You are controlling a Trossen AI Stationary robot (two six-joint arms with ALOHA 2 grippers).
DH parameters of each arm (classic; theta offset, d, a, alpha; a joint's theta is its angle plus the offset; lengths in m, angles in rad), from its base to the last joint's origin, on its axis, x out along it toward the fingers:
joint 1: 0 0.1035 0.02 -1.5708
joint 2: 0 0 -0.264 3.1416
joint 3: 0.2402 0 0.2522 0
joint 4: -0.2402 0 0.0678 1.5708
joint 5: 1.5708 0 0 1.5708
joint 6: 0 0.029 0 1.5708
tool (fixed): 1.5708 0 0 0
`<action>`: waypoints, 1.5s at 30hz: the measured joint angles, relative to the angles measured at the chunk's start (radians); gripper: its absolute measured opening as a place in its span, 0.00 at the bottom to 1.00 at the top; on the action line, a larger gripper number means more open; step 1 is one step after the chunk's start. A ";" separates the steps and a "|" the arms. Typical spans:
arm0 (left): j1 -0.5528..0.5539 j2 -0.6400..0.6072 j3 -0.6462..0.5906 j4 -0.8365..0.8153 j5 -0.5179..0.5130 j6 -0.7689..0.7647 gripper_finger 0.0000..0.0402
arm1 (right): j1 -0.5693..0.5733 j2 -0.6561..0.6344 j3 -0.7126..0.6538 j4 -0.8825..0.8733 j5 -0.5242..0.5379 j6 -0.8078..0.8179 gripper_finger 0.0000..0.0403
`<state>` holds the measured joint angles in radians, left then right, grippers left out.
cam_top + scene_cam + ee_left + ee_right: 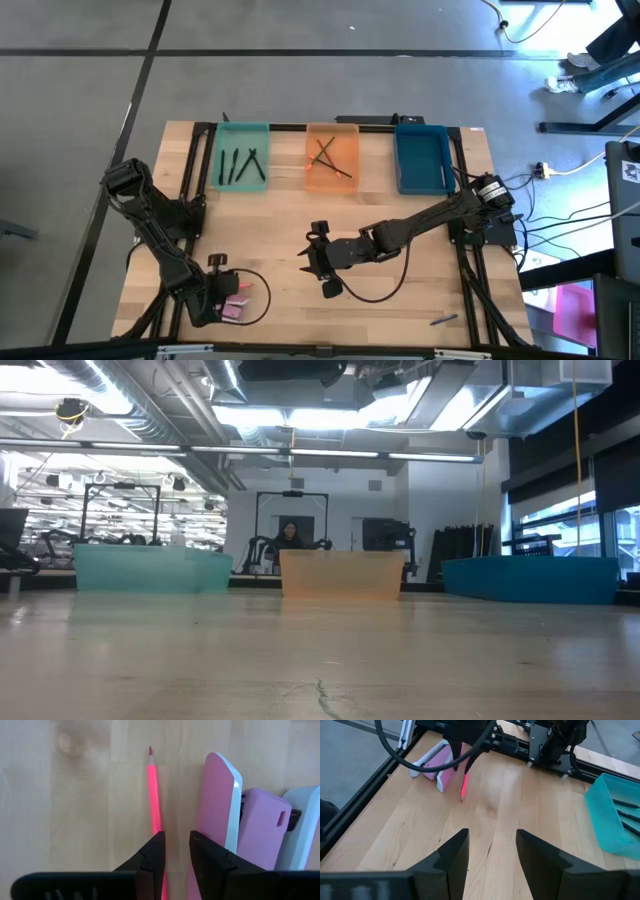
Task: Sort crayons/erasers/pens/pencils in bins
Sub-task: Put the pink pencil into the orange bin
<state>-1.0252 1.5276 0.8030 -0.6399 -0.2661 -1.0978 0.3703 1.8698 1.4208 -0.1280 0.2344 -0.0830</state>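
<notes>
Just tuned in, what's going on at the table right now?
Sorting is partway done. The teal bin holds black pens, the orange bin holds pencils, and the blue bin looks empty. The left gripper is down over a pink pencil beside the erasers, fingers open. The right gripper hovers open mid-table, holding nothing.

Light: bright, even, came from ceiling strips [300, 450] overhead.
Shadows: soft and faint on the table [280, 240].
Focus: near tabletop blurred in the low view.
</notes>
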 joint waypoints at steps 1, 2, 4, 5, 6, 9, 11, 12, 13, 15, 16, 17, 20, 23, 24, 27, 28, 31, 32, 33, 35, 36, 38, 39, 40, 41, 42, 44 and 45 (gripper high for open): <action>-0.004 0.000 0.001 0.000 0.000 -0.001 0.21 | 0.000 0.000 0.000 0.000 0.000 0.000 0.42; -0.008 0.000 0.001 0.000 0.000 -0.001 0.21 | 0.000 0.000 0.000 0.000 0.000 0.000 0.42; -0.011 0.000 0.001 -0.001 0.000 -0.006 0.21 | 0.000 0.000 0.000 0.000 0.000 0.000 0.42; -0.011 0.000 0.001 -0.001 0.000 -0.015 0.21 | 0.000 0.000 0.000 0.000 0.000 0.000 0.42; -0.010 0.000 0.001 -0.002 0.003 -0.019 0.21 | 0.000 0.000 0.000 0.000 0.000 0.000 0.42; -0.010 0.000 0.002 -0.021 0.000 -0.021 0.21 | 0.000 0.000 0.000 0.000 0.000 0.000 0.42; -0.009 0.000 0.002 -0.046 -0.005 -0.022 0.21 | 0.000 0.000 0.000 0.000 0.000 0.000 0.42; -0.006 0.000 -0.001 -0.046 -0.005 -0.022 0.21 | 0.000 0.000 0.000 0.000 0.000 0.000 0.42; -0.002 0.000 -0.007 -0.042 -0.005 -0.023 0.21 | 0.000 0.000 0.000 0.000 0.000 0.000 0.42; 0.005 0.000 -0.020 -0.045 -0.006 -0.025 0.21 | 0.000 0.000 0.000 0.000 0.000 0.000 0.42; 0.007 0.000 -0.025 -0.043 -0.007 -0.025 0.21 | 0.000 0.000 0.000 0.000 0.000 0.000 0.42; 0.007 0.000 -0.029 -0.038 -0.010 -0.025 0.21 | 0.000 0.000 0.000 0.000 0.000 0.000 0.42; 0.006 0.000 -0.037 -0.034 -0.007 -0.026 0.21 | 0.000 0.000 0.000 0.000 0.000 0.000 0.42; 0.007 0.000 -0.045 0.002 -0.005 -0.026 0.21 | 0.000 0.000 0.000 0.000 0.000 0.000 0.42; 0.007 0.000 -0.049 0.013 -0.005 -0.026 0.21 | 0.000 0.000 0.000 0.000 0.000 0.000 0.42; 0.007 0.000 -0.066 0.022 -0.005 -0.027 0.21 | 0.000 0.000 0.000 0.000 0.000 0.000 0.42; 0.007 0.000 -0.071 0.024 -0.005 -0.028 0.21 | 0.000 0.000 0.000 0.000 0.000 0.000 0.42; 0.007 0.000 -0.091 0.029 -0.008 -0.055 0.21 | 0.000 0.000 0.000 0.000 0.000 0.000 0.42; 0.006 -0.001 -0.095 0.033 -0.010 -0.061 0.21 | 0.000 0.000 0.000 0.000 0.000 0.000 0.42; 0.006 -0.002 -0.100 0.036 -0.013 -0.067 0.21 | 0.000 0.000 0.000 0.000 0.000 0.000 0.42; 0.006 -0.003 -0.108 0.036 -0.018 -0.070 0.21 | 0.000 0.000 0.000 0.000 0.000 0.000 0.42; 0.005 -0.003 -0.110 0.037 -0.024 -0.070 0.21 | 0.000 0.000 0.000 0.000 0.000 0.000 0.42; 0.007 -0.003 -0.110 0.037 -0.041 -0.055 0.21 | 0.000 0.000 0.000 -0.001 0.000 0.000 0.42; 0.012 -0.003 -0.111 0.036 -0.045 -0.045 0.21 | 0.000 0.000 0.000 -0.001 0.000 -0.001 0.42; 0.022 -0.003 -0.111 0.034 -0.045 -0.034 0.21 | 0.000 0.000 0.000 -0.001 0.000 -0.001 0.42; 0.033 -0.003 -0.111 0.032 -0.046 -0.024 0.21 | 0.000 0.000 0.000 -0.002 0.000 -0.001 0.42; 0.044 -0.003 -0.111 0.030 -0.047 -0.020 0.21 | 0.000 0.000 0.000 -0.002 0.000 -0.001 0.42; 0.073 -0.003 -0.112 0.025 -0.048 -0.017 0.21 | 0.000 0.000 0.000 -0.003 0.000 -0.001 0.42; 0.089 -0.002 -0.112 0.023 -0.050 -0.012 0.21 | 0.000 0.000 0.000 -0.003 0.000 -0.001 0.42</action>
<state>-0.9363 1.5253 0.6910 -0.6174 -0.3156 -1.1097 0.3706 1.8698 1.4208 -0.1307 0.2344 -0.0837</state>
